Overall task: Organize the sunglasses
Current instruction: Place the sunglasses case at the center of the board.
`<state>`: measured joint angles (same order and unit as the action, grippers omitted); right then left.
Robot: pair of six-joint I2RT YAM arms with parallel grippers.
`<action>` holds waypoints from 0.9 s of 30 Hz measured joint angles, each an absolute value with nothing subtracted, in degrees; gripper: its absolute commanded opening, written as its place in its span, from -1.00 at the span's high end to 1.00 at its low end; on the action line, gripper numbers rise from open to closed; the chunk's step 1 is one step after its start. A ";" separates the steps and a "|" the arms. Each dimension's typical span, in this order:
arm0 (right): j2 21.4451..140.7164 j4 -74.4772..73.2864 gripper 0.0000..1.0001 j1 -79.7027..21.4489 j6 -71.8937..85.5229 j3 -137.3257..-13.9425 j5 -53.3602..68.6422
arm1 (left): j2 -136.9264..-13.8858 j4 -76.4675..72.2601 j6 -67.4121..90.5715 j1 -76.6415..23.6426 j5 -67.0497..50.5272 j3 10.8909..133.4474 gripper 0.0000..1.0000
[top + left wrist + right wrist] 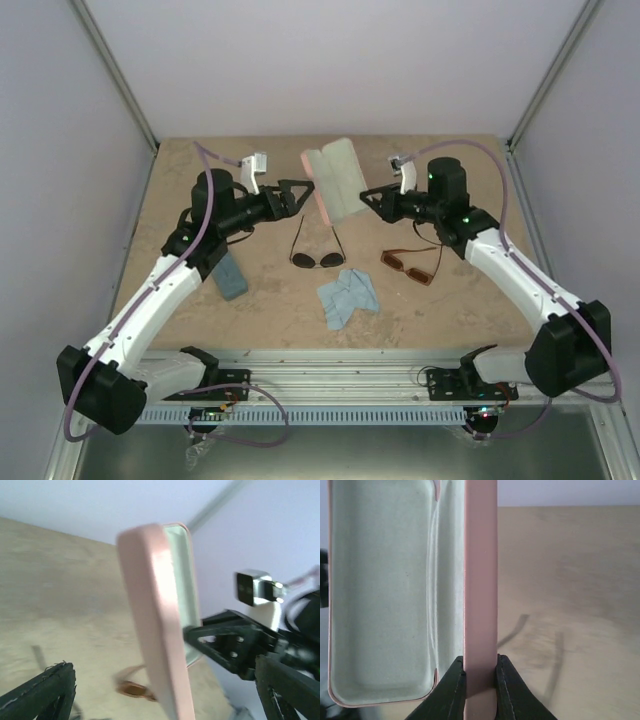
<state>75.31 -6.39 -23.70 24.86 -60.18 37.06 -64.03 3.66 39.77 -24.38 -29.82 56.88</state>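
right claw (480, 677) is clamped on the open pink case's (380, 605) edge; left claw (304, 194) stands wide apart beside it.

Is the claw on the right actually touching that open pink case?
Touching. The right wrist view shows the fingers of the right gripper pressed against both sides of the pink case rim, no gap.

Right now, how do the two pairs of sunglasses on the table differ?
The black thin wire-framed sunglasses have round dark lenses; the amber-brown translucent sunglasses have a thicker frame and rectangular lenses. The black pair lies near the table's middle, the amber pair further toward its right edge. Both rest on the tan tabletop, and neither is held in any jaws.
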 measured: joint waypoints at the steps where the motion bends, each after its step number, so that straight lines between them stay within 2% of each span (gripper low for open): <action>1: 76.36 -8.51 0.91 -23.70 23.22 -61.17 32.56 | -64.18 6.42 38.70 -24.38 -25.80 57.76 -0.98; 6: 82.48 -16.40 0.91 -23.70 17.10 -63.51 13.17 | -64.10 14.55 35.66 -24.32 -13.65 58.17 -0.98; 10: 88.77 -20.67 0.91 -23.77 14.22 -64.90 3.11 | -63.24 16.12 34.41 -24.32 -11.40 56.69 -0.98; 22: 103.00 -24.36 0.91 -30.98 7.86 -69.71 -12.14 | -65.49 13.41 34.98 -24.32 -16.69 52.60 -0.98; 27: 102.98 -25.91 0.75 -30.76 6.48 -69.65 -15.62 | -68.27 12.08 35.70 -24.32 -19.33 52.25 -0.98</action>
<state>102.98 -25.91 -30.76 6.48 -69.65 -15.62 -68.27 12.08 35.70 -24.32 -19.33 52.25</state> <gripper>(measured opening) 0.127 0.990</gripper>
